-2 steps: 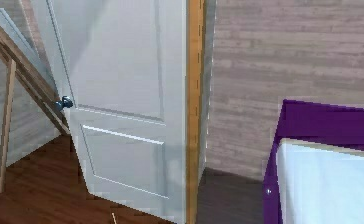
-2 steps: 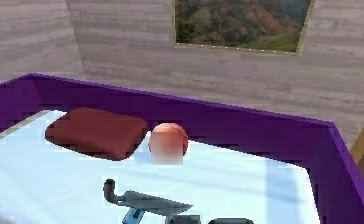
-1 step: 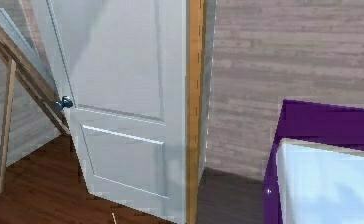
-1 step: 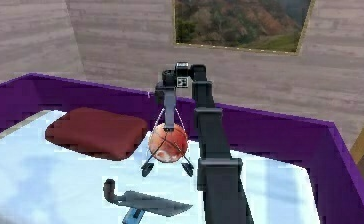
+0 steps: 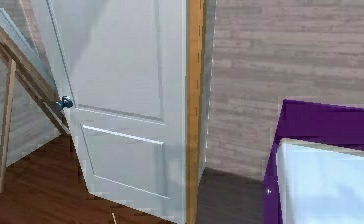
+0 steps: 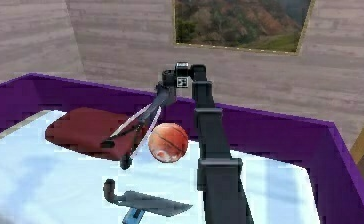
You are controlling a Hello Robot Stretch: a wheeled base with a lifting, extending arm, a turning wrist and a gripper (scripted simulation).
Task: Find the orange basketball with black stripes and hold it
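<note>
An orange ball with dark stripes [image 6: 170, 143] shows over the white sheet of a purple-framed bed [image 6: 290, 135] in the arm side view. The dark arm [image 6: 215, 150] rises from the bottom edge just right of the ball. My gripper [image 6: 123, 150] reaches down and left from the wrist, and its thin fingers [image 6: 140, 120] cross in front of a dark red cushion [image 6: 85, 130]. The ball is just right of the fingers. I cannot tell whether the gripper holds anything, nor whether the ball rests on the sheet.
A grey flat tool-like thing [image 6: 140, 203] lies on the sheet near the front. A landscape painting [image 6: 240, 20] hangs on the wall behind the bed. In the forward view stand a white door [image 5: 120, 90] with a wooden frame [image 5: 195, 100], leaning wooden slats [image 5: 8, 110] and the bed's corner [image 5: 325, 125].
</note>
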